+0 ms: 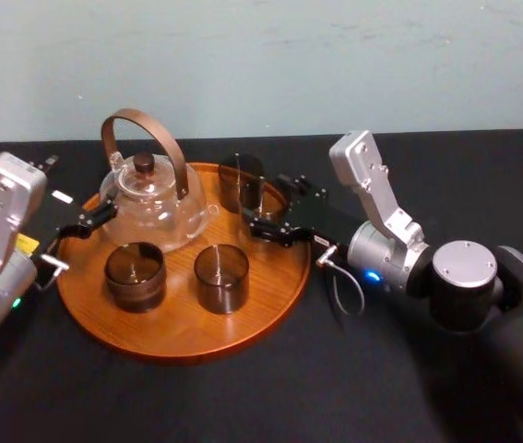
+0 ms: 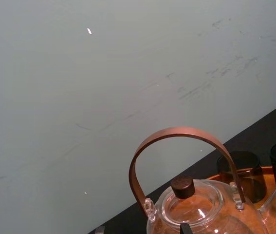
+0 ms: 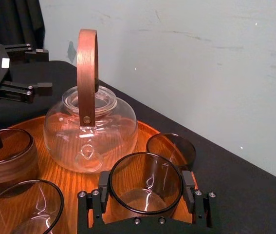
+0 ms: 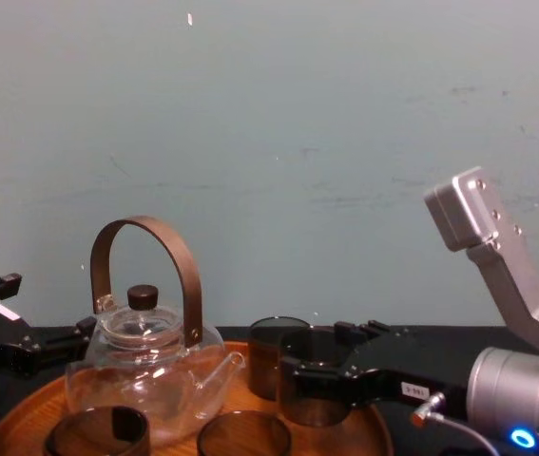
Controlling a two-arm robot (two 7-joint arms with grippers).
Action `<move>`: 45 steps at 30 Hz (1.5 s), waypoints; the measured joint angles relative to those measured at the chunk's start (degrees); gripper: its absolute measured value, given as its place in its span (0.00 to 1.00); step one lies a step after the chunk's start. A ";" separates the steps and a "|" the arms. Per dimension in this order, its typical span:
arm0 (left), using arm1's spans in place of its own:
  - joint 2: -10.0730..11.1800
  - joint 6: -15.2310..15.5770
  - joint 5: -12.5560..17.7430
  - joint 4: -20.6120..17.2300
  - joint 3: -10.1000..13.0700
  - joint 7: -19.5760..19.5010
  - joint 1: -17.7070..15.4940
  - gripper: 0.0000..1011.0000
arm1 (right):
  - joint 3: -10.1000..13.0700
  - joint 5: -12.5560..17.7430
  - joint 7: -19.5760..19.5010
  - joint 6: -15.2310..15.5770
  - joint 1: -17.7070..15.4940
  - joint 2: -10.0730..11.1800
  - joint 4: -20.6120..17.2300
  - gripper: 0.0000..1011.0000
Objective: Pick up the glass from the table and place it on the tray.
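The glass (image 3: pixel 145 200) sits upright to the right of the teapot (image 1: pixel 155 203), close beside it, over the wood of the tray (image 1: pixel 178 337) and inside its rim. Whether its base rests on the wood or hangs just above it cannot be told. The right gripper (image 3: pixel 145 183) has hold of the glass. Its two black fingers (image 3: pixel 103 187) are closed in against opposite sides of the wall, just below the lip.

A second glass (image 3: pixel 171 148) stands just beyond the held one, also right of the teapot and farther from the robot. On the teapot's near side stand a near-left glass (image 1: pixel 135 274) and a near-right glass (image 1: pixel 221 277), both upright on the tray.

The left gripper (image 3: pixel 45 70) hangs left of the teapot, near its body. Its fingers are spread apart with nothing between them. The teapot, clear with a brown hoop handle and a dark knob on its lid, stands on the tray, and the tray lies on the table (image 1: pixel 243 397).
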 joint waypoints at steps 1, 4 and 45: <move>0.00 0.00 0.00 -0.01 0.00 0.00 0.00 0.99 | -0.07 -0.01 0.00 -0.05 0.07 -0.10 0.30 0.89; 0.00 0.00 0.00 0.00 0.00 0.01 0.00 0.99 | -0.16 -0.09 0.00 -0.13 0.24 -0.25 0.89 0.89; 0.00 0.00 0.00 0.00 0.00 0.00 0.00 0.99 | 0.66 0.42 -0.14 -0.70 -0.23 -0.37 2.14 0.99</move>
